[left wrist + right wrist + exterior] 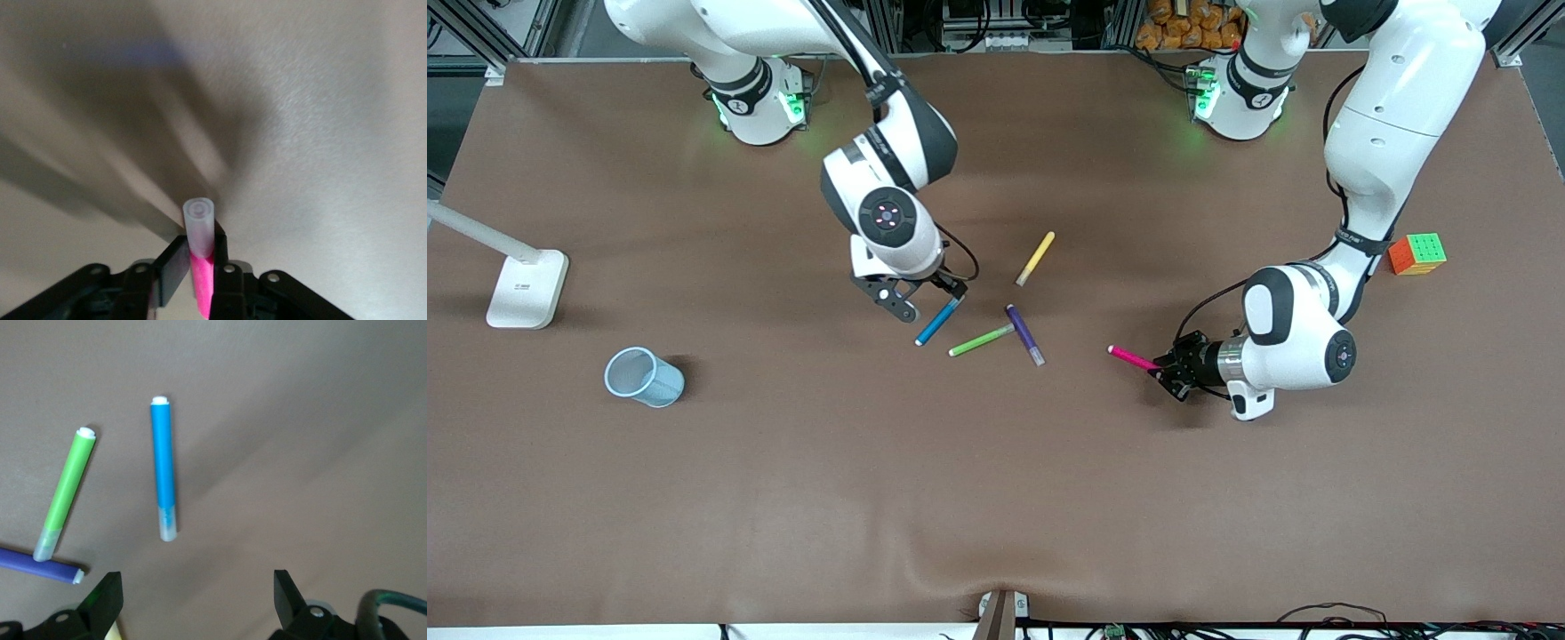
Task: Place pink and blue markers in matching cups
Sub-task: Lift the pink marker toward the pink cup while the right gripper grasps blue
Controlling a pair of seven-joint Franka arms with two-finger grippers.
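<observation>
The left tool (1172, 366) is seen low over the table (996, 498), toward the left arm's end, with its jaws clamped together on the pink marker (1133, 357). In the left wrist view the marker (200, 263) is pinched between the two black fingers (175, 267), the pale translucent cap end sticking out past them. In the front view the pink body is seen pointing out of the tool toward the table's middle; whether its free end rests on the table cannot be told.

The right tool (925, 300) is held over the blue marker (938, 322), near the table's middle, jaws wide apart and nothing gripped. In the right wrist view the two fingertips (107, 597) are seen well apart at the frame edge, with the blue marker (163, 467) lying flat on the table, not touched.

A green marker (981, 340) is lying just beside the blue one, its pale end touching a purple marker (1024, 334). A yellow marker (1036, 258) is lying farther from the front camera than those, apart from them.

The light blue cup (643, 377) is standing toward the right arm's end of the table, well apart from the markers, tilted as seen from above, with nothing in it. A white lamp base (527, 289) is placed near that same end. A colour cube (1416, 254) is sitting near the left arm's end, beside the left arm.
</observation>
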